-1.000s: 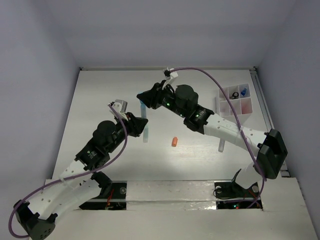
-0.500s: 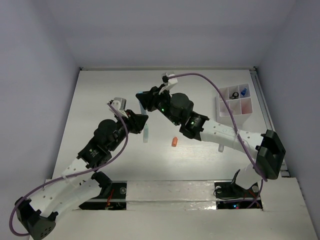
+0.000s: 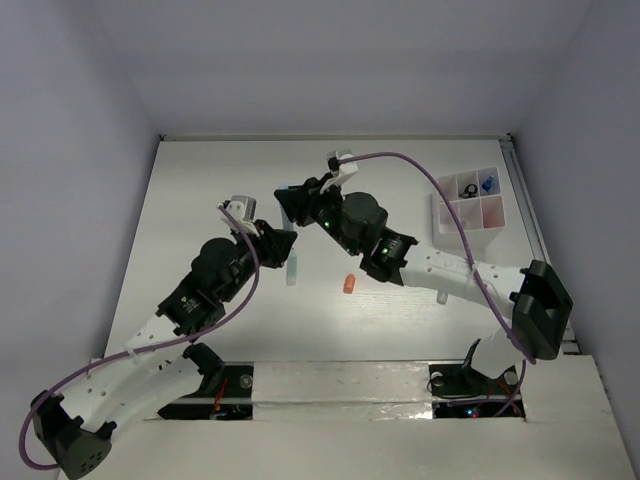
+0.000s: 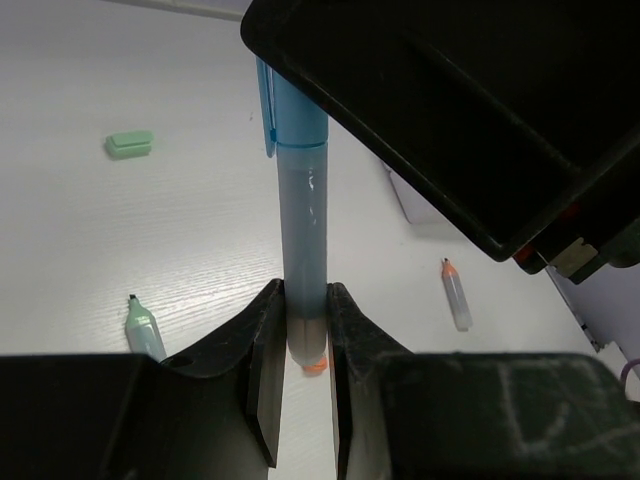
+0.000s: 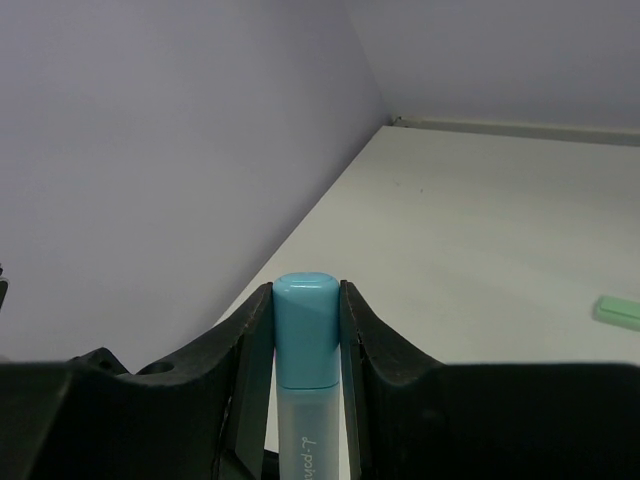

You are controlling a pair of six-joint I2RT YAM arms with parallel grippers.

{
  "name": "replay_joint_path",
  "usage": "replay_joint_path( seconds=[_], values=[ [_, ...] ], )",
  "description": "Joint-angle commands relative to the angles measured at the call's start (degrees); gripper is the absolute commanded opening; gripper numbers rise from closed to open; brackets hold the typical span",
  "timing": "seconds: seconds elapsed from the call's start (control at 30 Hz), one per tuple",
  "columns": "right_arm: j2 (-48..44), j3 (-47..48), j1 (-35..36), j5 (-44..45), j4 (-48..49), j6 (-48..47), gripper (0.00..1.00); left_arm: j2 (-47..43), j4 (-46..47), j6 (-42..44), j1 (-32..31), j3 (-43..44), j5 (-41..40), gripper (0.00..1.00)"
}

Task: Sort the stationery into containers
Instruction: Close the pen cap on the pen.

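A light-blue pen (image 4: 302, 230) with a blue cap (image 5: 306, 330) is held off the table by both grippers. My left gripper (image 4: 305, 310) is shut on its clear barrel end. My right gripper (image 5: 306, 300) is shut on its cap. In the top view the left gripper (image 3: 283, 243) and right gripper (image 3: 288, 203) meet tip to tip at the table's middle left, hiding most of the pen. The white divided tray (image 3: 470, 200) stands at the far right, with a black clip and a blue clip in its back cells.
A mint pen (image 3: 293, 268) lies just below the grippers and also shows in the left wrist view (image 4: 143, 330). An orange piece (image 3: 348, 284) lies mid-table. A grey pen with an orange tip (image 4: 456, 293) lies by the right arm. A green eraser (image 4: 129, 145) lies further left.
My right gripper has turned a little in place, and about as much of the blue pen shows between the grippers as before. The left arm has barely moved.
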Motion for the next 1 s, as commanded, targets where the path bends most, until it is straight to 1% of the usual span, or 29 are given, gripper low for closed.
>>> replay_joint_path(
  seconds=[0.0, 0.13, 0.3, 0.43, 0.53, 0.7, 0.83, 0.97],
  values=[
    [-1.84, -3.5, 1.88, -3.44, -6.07, 0.42, 0.0, -0.67, 7.45, 2.0, 0.72, 5.01, -5.54, 0.0],
    [-2.55, -8.15, 2.4, -7.39, -6.61, 2.53, 0.0, -1.2, 5.08, 4.02, 0.72, 8.52, -6.33, 0.0],
    [-2.38, -15.98, 2.93, -10.47, -2.84, 6.65, 0.0, -1.91, 4.28, 5.7, 0.72, 12.22, -6.95, 0.0],
    [-0.62, -22.56, 5.03, -12.06, 1.11, 9.2, 0.0, 0.99, 5.6, 6.05, 0.72, 15.9, -5.72, 0.0],
    [0.0, -24.6, 5.57, -12.32, 2.36, 11.22, 0.0, 2.4, 7.88, 6.05, 0.72, 17.14, -5.02, 0.0],
    [0.09, -27.58, 6.71, -12.85, 3.24, 13.08, 0.0, 6.0, 10.25, 6.58, 0.72, 21.53, -3.52, 0.0],
    [0.87, -28.99, 8.55, -13.11, 3.77, 15.1, 0.0, 7.67, 10.79, 7.8, 0.72, 24.52, -3.96, 0.0],
    [2.46, -31.36, 8.56, -14.69, 5.87, 17.91, 0.0, 8.38, 11.58, 8.6, 0.72, 27.68, -4.13, 0.0]
  ],
)
